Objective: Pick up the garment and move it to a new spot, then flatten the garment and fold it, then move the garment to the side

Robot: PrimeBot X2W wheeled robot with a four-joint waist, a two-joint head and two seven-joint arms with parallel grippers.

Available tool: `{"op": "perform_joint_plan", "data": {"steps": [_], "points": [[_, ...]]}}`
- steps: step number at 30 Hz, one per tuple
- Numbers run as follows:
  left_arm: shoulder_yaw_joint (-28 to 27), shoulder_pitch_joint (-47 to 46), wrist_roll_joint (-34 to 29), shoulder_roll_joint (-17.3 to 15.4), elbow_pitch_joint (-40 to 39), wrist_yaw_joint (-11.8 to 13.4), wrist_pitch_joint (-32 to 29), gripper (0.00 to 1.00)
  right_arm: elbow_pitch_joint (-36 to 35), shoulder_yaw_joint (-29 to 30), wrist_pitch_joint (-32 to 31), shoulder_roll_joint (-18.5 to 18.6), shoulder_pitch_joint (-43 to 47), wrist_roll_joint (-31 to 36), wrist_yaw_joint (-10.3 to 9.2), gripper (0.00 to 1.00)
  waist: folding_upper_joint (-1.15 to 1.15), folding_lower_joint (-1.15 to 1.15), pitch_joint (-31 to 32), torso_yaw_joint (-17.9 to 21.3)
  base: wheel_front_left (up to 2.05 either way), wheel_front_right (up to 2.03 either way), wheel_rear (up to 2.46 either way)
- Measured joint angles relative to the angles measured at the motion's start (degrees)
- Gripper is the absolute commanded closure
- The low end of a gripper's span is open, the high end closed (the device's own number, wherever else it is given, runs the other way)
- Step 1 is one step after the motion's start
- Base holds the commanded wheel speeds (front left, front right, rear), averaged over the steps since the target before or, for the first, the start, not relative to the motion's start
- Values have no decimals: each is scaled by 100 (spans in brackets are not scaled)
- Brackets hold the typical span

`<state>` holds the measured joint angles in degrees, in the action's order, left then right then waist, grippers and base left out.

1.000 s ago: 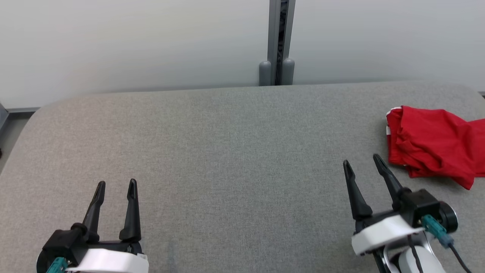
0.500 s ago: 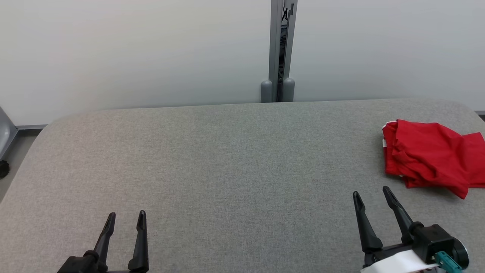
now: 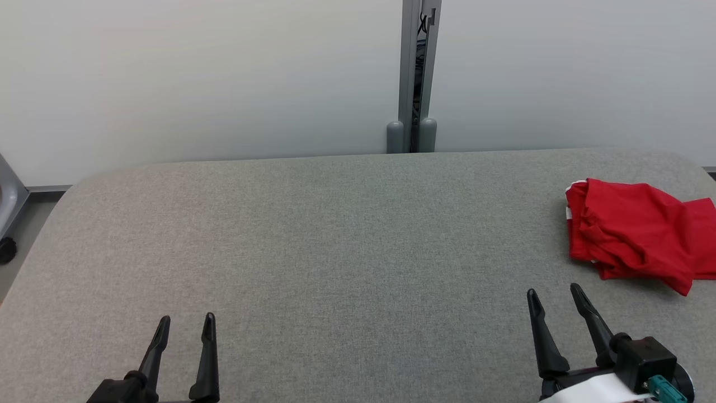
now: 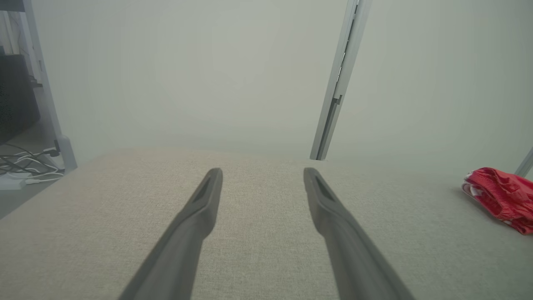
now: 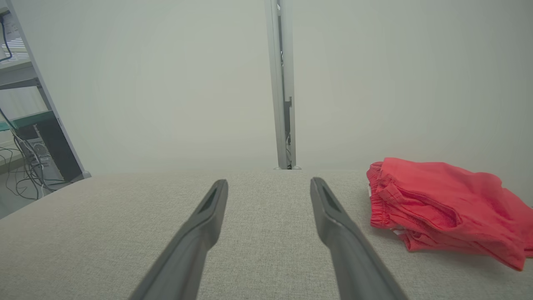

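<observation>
Nearest us, at the lower left of the head view, our left claw (image 3: 187,319) sits above the grey bench (image 3: 335,235). Its 2 dark fingers are spread wide with nothing between them. At the lower right, our right claw (image 3: 554,291) is spread just as wide and is equally empty, its fingers pointing away across the bare bench top.

Beyond the right claw and off to its right, clear of the fingertips, lies the red garment (image 3: 632,235). It is folded into a compact, layered bundle near the bench's right edge, and a sliver of white shows at its left end. In the right wrist view we see its gathered hem turned toward us. It is well apart from the left claw.

Past the bench's far edge, 1 grey post (image 3: 417,73) rises against the pale wall (image 3: 196,73). In the left wrist view, cables (image 4: 21,164) lie on the floor beyond the bench's left end.
</observation>
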<state>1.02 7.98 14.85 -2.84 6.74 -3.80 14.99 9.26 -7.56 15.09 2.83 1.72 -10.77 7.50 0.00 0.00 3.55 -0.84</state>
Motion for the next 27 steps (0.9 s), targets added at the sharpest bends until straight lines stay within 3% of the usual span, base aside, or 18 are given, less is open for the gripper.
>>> {"op": "perform_joint_plan", "data": {"steps": [4, 5, 10, 27], "points": [[-12, -1, -59, 0, 10, 13, 0, 0, 14, -2, 0, 0, 0, -14, 0, 0, 0, 0, 10, -10, 0, 0, 0], [-9, 3, -63, 5, 49, 13, -3, 100, 56, -13, -1, -5, 5, -12, 0, 100, 0, 0, 11, -11, 0, 0, 0], [-3, 123, 10, 48, 319, 10, -79, 100, 267, -44, -34, -56, 162, -92, 0, 100, 0, 0, 7, -11, 0, 0, 0], [-238, 46, 1813, 46, 233, -36, -403, 100, 569, 34, -544, -1, -253, -2070, -1, 100, 0, 0, -49, 2, 0, 0, 0]]}}
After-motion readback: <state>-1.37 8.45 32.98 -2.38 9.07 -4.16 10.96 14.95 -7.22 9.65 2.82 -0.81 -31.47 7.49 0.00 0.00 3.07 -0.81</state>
